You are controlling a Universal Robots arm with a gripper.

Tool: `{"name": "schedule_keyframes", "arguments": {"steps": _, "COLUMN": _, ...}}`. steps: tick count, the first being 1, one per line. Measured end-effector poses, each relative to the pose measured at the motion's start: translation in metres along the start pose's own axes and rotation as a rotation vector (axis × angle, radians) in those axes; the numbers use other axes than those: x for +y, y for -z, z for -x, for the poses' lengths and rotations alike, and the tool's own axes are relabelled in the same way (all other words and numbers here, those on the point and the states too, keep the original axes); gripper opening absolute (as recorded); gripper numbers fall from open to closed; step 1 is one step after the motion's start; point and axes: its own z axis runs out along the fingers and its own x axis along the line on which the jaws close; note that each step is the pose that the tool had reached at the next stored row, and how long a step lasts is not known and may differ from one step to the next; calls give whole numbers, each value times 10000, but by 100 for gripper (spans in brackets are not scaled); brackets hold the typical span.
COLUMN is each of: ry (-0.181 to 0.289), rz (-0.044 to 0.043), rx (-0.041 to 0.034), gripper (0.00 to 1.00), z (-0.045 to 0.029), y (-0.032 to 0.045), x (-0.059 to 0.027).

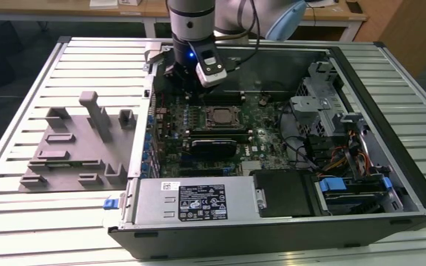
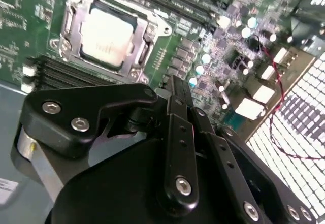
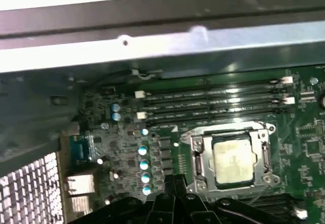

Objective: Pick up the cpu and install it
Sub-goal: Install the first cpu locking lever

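Jaws drawn narrow, nothing between them, as far as both wrist views let me judge. cpu [image 3: 233,159] lies flat in the socket [image 3: 195,155], below the jaws and off to one side, not touching them. Socket sits on the motherboard [image 3: 304,132], inside the open computer case [image 1: 390,166].

Risk: an off-centre descent could strike the socket frame or capacitors [image 3: 143,164]; pressing a skewed chip could bend pins.

Open computer case [image 1: 420,194] lies on its side on a slatted metal table [image 1: 20,221]. Green motherboard [image 1: 170,152] faces up inside, with long memory slots [image 3: 213,99] across it. Power supply [image 1: 198,202] sits along the near edge, cables [image 1: 331,158] and a drive cage [image 1: 317,105] at the exterior view's right. Grey plastic tray [image 1: 57,160] rests beside the case, at the exterior view's left. Wooden desk [image 1: 331,14] behind.
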Motion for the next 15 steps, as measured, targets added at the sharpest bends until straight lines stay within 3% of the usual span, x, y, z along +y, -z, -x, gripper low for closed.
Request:
{"name": "schedule_keyframes", "arguments": {"steps": 3, "ry": -11, "rz": 456, "rx": 49, "gripper": 11, "z": -18, "y": 0, "x": -2}}
{"name": "schedule_keyframes", "arguments": {"steps": 7, "ry": -24, "rz": 918, "rx": 90, "gripper": 11, "z": -35, "y": 1, "x": -5}}
{"name": "schedule_keyframes", "arguments": {"steps": 9, "ry": -26, "rz": 983, "rx": 85, "gripper": 11, "z": -39, "y": 10, "x": -5}}
{"name": "schedule_keyframes", "arguments": {"steps": 15, "ry": -22, "rz": 1068, "rx": 14, "gripper": 11, "z": -43, "y": 52, "x": -5}}
